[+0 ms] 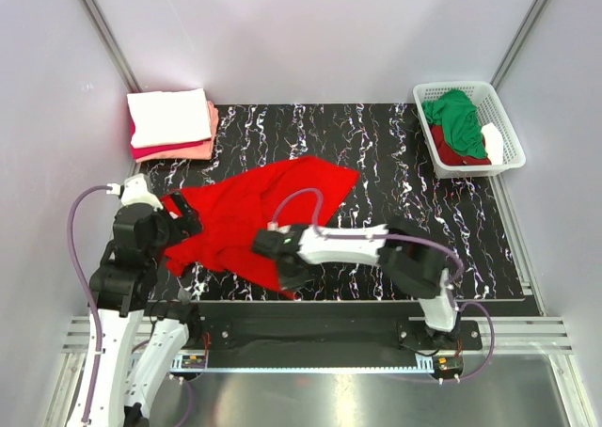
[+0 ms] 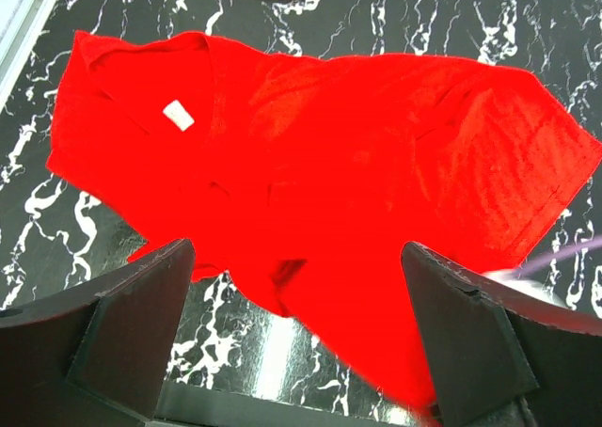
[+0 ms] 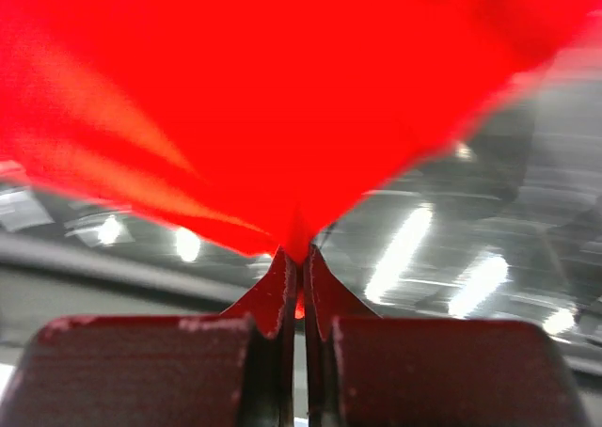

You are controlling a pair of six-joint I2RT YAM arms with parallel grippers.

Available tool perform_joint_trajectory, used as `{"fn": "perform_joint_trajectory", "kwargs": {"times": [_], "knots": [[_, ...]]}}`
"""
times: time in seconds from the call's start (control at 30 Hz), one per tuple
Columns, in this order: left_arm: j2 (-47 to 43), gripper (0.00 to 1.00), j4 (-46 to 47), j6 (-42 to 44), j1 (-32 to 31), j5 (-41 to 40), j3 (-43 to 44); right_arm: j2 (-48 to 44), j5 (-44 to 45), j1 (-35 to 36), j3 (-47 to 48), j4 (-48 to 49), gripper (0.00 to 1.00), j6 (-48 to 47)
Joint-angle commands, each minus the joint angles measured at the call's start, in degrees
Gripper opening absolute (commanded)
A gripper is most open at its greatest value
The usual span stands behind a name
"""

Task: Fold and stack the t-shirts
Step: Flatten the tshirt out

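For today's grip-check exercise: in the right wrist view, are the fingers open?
No: the right gripper has its fingers pinched shut on a fold of the red t-shirt.

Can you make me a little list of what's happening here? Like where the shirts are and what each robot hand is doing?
red t-shirt: lying crumpled on the black marbled table, white neck label showing
right gripper: shut, pinching an edge of the red t-shirt
left gripper: open, above the shirt, holding nothing
folded stack: back left corner, white shirt on top, pink shirt at the bottom
basket: back right corner, green shirt and dark red shirt inside
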Motion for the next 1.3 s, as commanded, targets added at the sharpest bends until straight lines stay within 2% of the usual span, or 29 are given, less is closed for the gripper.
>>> {"fn": "perform_joint_trajectory", "kwargs": {"times": [0.0, 0.07, 0.13, 0.2, 0.23, 0.33, 0.43, 0.6, 0.7, 0.9, 1.0, 1.1, 1.13, 1.27], "knots": [[0.6, 0.99, 3.2, 0.1, 0.1, -0.8, -0.1, -11.6, 1.1, -11.9, -12.9, 2.3, 0.00, 0.5], [2.2, 0.99, 2.5, 0.4, 0.1, 0.1, 0.8, -18.7, 2.9, -15.4, -15.8, 0.8, 0.00, 0.2], [4.4, 0.98, 0.9, -0.2, 0.1, 1.3, 1.6, -22.2, 10.8, -19.3, -15.2, -5.0, 0.00, -1.7], [5.6, 0.98, 0.7, -0.7, 0.0, 2.4, 1.6, -25.9, 13.6, -22.6, -16.0, -7.0, 0.00, -4.2], [6.9, 0.98, 1.2, -1.6, 0.0, 4.2, 1.3, -27.7, 14.3, -27.3, -18.1, -6.9, 0.00, -5.0], [10.2, 0.95, 2.8, -3.8, -0.1, 8.5, -1.0, -30.1, 11.1, -36.6, -23.4, -3.9, 0.00, -8.4], [12.5, 0.94, 2.4, -4.6, -0.7, 8.6, -1.3, -32.5, 9.1, -42.4, -27.2, -1.5, 0.00, -10.2], [14.6, 0.92, 1.3, -6.4, -1.1, 10.8, -1.8, -34.5, 9.7, -55.0, -29.8, -0.7, 0.00, -13.9], [15.5, 0.90, 1.0, -9.9, -4.0, 12.1, -3.1, -35.8, 6.9, -59.7, -30.9, 1.1, 0.00, -15.2], [13.9, 0.80, 1.9, -19.8, -15.0, 11.5, -8.5, -34.6, 4.0, -60.9, -31.6, 2.6, 0.00, -16.6], [12.8, 0.73, 2.2, -24.2, -24.3, 8.0, -12.4, -34.7, 1.9, -61.0, -32.2, 3.7, 0.00, -16.4], [12.3, 0.63, 2.1, -29.0, -31.2, 5.6, -15.6, -34.8, -0.4, -61.0, -33.2, 4.7, 0.00, -15.9], [12.1, 0.52, 2.9, -31.9, -33.6, 5.1, -18.5, -34.7, -1.6, -61.0, -33.5, 5.1, 0.00, -15.9], [11.8, 0.51, 5.2, -34.7, -35.6, 5.7, -22.7, -34.9, -2.6, -61.0, -33.9, 5.4, 0.00, -15.9]]}}
